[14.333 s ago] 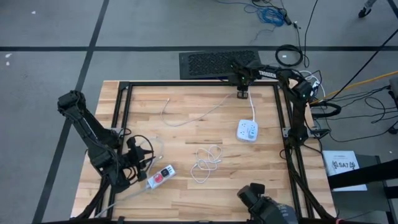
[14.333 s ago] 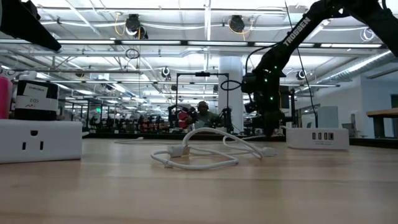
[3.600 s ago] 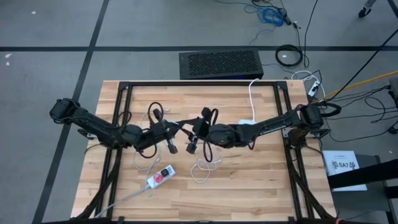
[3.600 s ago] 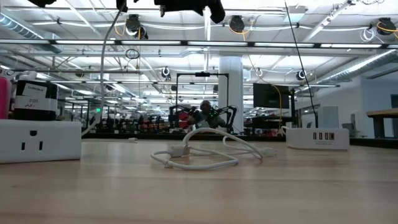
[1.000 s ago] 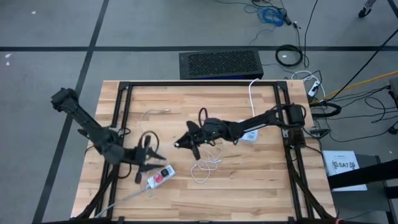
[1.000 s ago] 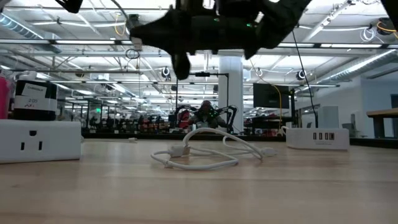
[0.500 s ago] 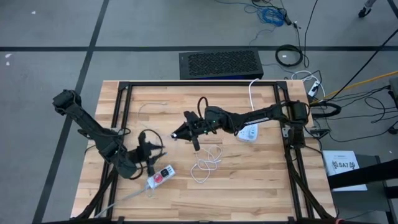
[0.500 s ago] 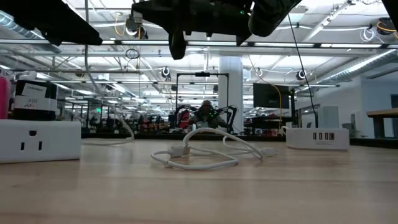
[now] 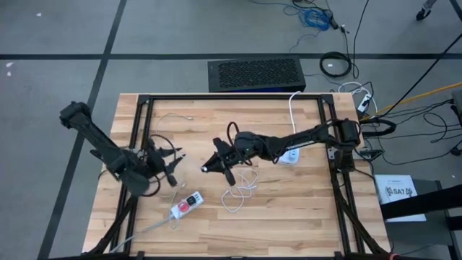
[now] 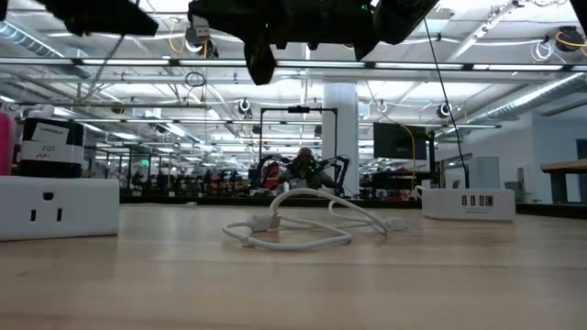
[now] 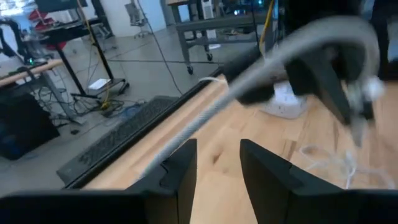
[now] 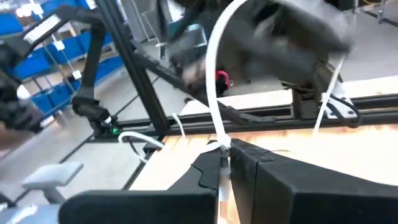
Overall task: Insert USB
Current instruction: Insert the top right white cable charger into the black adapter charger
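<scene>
My right gripper [image 9: 208, 168] hovers above the middle of the table, shut on a thin white USB cable [image 12: 214, 81]. Which end of the cable it has is hidden. The white USB charging hub [image 9: 289, 154] sits on the table to the right, its ports [image 10: 474, 200] facing the near edge. My left gripper [image 9: 172, 163] hangs open above the table's left part, with bare wood showing between its fingers [image 11: 184, 167]. A pale, blurred cable [image 11: 249, 81] crosses ahead of them. My right gripper pinches the white cable [image 12: 219, 135] between its two shut fingertips. The fingers come in roughly level from the table's right side. The cable rises from the tips in a slack curve, clear of the table.
A white power strip with a red switch [image 9: 185, 204] lies near the left front. A second white cable [image 9: 242, 191] lies coiled on the wood below my right gripper. A black frame [image 9: 231, 98] borders the table.
My left gripper has swung away from the power strip toward the far edge and turned somewhat about its wrist, staying open. My right gripper has risen and moved far across the table, going from slightly open to shut.
</scene>
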You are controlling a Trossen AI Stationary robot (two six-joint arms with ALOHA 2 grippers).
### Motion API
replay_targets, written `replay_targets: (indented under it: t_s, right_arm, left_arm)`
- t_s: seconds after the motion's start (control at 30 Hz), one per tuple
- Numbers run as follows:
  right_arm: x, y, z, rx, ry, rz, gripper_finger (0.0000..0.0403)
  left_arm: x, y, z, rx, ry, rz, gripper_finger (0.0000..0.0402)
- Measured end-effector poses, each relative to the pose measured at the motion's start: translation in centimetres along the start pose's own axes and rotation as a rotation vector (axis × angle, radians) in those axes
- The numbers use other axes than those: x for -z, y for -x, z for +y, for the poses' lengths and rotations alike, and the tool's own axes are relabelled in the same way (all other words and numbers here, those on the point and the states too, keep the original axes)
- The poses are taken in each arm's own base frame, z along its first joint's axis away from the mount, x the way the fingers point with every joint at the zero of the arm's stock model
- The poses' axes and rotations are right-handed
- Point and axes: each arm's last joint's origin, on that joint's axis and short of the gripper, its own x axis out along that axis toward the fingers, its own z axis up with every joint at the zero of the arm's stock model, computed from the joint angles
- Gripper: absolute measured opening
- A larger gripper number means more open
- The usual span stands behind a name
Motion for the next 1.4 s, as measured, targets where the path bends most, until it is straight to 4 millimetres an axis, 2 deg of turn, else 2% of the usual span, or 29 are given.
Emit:
replay_targets:
  t_s: [0.13,0.23,0.4,0.63,0.8,0.97,1.4]
  right_arm:
    - [1.2,-0.6,0.0,0.003,0.012,0.032,0.0000]
    - [2.6,-1.4,-0.5,0.001,0.000,0.041,0.0000]
    - [4.2,-3.9,-1.0,-0.072,0.002,0.055,0.0000]
    - [6.1,-8.8,-0.7,-0.222,0.084,0.070,0.0000]
    - [7.7,-10.9,-0.3,-0.266,0.145,0.075,0.0000]
    - [9.7,-11.7,-0.3,-0.253,0.193,0.075,0.0000]
    - [10.1,-11.7,-0.6,-0.226,0.260,0.067,0.0000]
  left_arm:
    - [-2.5,0.8,1.6,0.039,0.048,-0.034,0.0129]
    - [-3.6,1.3,2.6,0.086,0.064,-0.046,0.0129]
    - [-3.9,1.6,3.4,0.110,0.061,-0.054,0.0129]
    - [-3.7,1.6,3.2,0.116,0.044,-0.043,0.0129]
    - [-3.6,1.5,2.9,0.135,0.035,-0.034,0.0129]
    - [-3.5,1.4,2.6,0.133,0.021,-0.029,0.0129]
    - [-3.2,1.2,2.1,0.129,0.019,-0.018,0.0129]
